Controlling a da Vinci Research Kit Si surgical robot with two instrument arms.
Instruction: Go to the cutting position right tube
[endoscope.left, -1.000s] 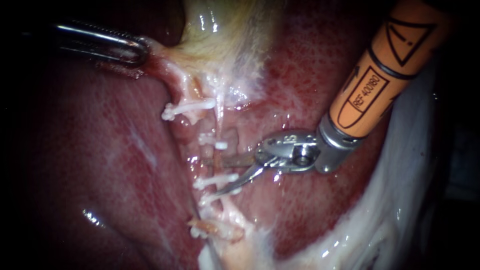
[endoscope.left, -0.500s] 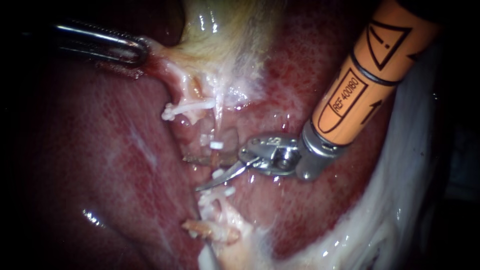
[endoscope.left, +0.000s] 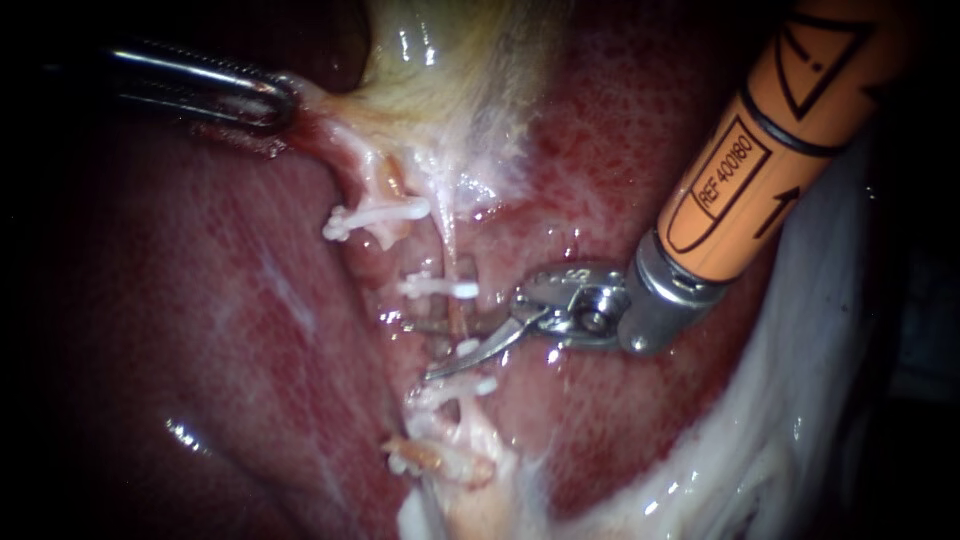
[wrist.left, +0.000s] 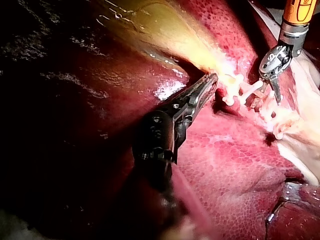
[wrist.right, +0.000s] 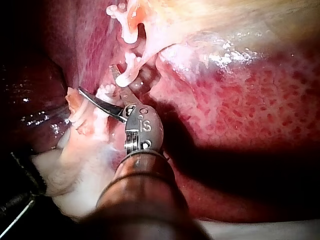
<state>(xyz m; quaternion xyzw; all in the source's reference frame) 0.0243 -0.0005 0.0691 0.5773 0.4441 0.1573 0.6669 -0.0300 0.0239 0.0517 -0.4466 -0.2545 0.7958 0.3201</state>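
Observation:
My right instrument (endoscope.left: 420, 350), on an orange shaft, comes in from the upper right with two thin curved blades standing open. The pale right tube (endoscope.left: 447, 245) runs down between white clips (endoscope.left: 438, 288) and passes between the blades; neither blade closes on it. The right wrist view shows the same open blades (wrist.right: 96, 81) beside clipped tissue. A second, left tube carries its own white clip (endoscope.left: 375, 214). My left instrument (endoscope.left: 272, 103) is shut on the gallbladder (endoscope.left: 440, 70) at its neck and holds it up, as the left wrist view (wrist.left: 209, 86) also shows.
Red liver (endoscope.left: 200, 320) surrounds the clipped tubes on both sides. More white clips (endoscope.left: 455, 390) sit lower on the right tube above a frayed pale stump (endoscope.left: 440, 460). White glistening tissue (endoscope.left: 780, 440) lies at the lower right.
The right instrument pushed to the left across the tube, then drew back to the right; its blades stay open. The upper clip on the right tube shows more fully. The left instrument has not moved.

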